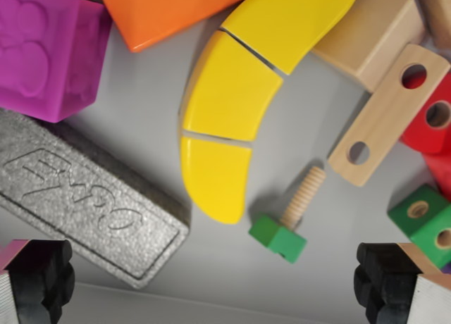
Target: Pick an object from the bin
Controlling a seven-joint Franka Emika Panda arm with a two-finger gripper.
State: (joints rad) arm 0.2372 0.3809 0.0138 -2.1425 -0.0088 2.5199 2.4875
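My gripper (225, 285) is wide apart, holding nothing, one pad (44, 278) in each bottom corner. Between them on the grey bin floor (141, 120): a green-headed wooden bolt (290, 222), just beside the three-piece yellow banana (239, 91). Grey foam block (84, 197) at the wrist view's left has embossed "EXPO". Purple block (46, 49) has raised marks I can't read.

text: embossed "EXPO", seen rotated | on: grey foam block (84, 197) | other markings: none legible
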